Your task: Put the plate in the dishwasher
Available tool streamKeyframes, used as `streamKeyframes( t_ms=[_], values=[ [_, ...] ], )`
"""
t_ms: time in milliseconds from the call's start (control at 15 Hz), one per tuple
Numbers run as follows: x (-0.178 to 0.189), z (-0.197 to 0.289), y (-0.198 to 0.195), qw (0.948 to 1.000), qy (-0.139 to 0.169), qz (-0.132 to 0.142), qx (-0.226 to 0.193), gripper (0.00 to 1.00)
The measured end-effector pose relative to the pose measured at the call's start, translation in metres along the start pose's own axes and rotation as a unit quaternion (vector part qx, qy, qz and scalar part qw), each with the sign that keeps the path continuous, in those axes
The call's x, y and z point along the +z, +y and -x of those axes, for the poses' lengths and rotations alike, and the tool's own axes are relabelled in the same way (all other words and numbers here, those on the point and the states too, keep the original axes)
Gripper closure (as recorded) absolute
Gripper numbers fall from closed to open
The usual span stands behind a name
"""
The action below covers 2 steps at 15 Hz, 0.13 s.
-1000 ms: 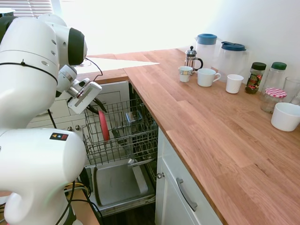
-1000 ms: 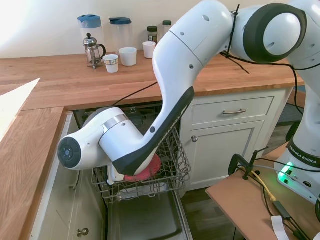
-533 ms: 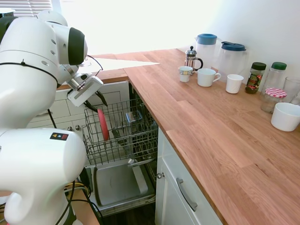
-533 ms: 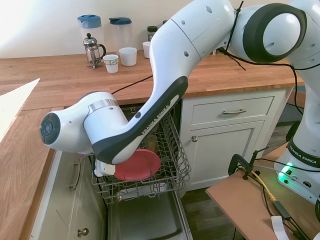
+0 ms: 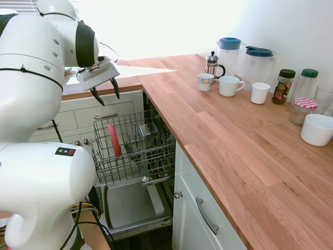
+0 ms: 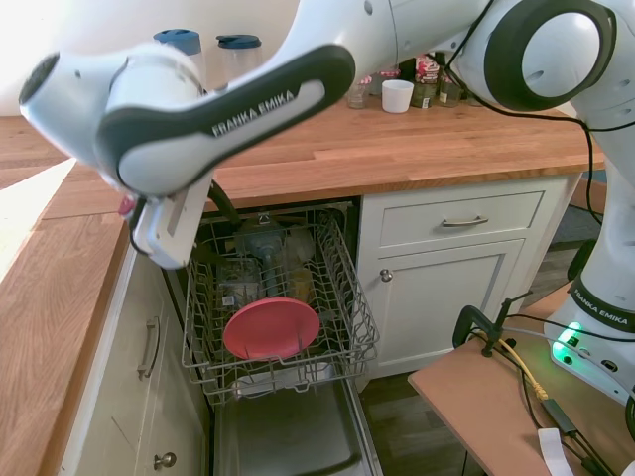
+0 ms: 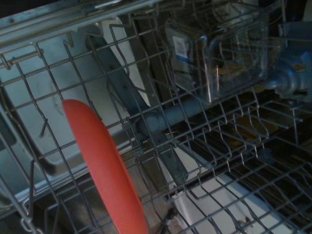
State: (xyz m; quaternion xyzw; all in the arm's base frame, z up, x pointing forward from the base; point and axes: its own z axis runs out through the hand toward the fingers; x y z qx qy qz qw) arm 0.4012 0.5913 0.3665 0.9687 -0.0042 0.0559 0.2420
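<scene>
Plate [image 6: 271, 328] stands on edge in dishwasher [image 6: 327, 297] wire rack [image 5: 136, 148], gripper [image 5: 104, 91] above it with fingers spread and empty; looks light, stiff, slick plastic, so any regrasp should pinch the upper rim.

coral-red plate [image 6: 270, 328], grey rack [image 6: 347, 297]

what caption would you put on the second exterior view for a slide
Coral-red plate standing on edge in the pulled-out wire rack of the dishwasher, with the arm's open gripper raised above it.
</scene>
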Motion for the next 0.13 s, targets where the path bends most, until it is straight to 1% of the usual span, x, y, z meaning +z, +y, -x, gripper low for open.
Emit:
streamKeyframes(
  t_ms=[133],
  values=[
    [-0.025,-0.036,0.042,0.9989,-0.023,-0.019,0.037,0.00]
  ],
)
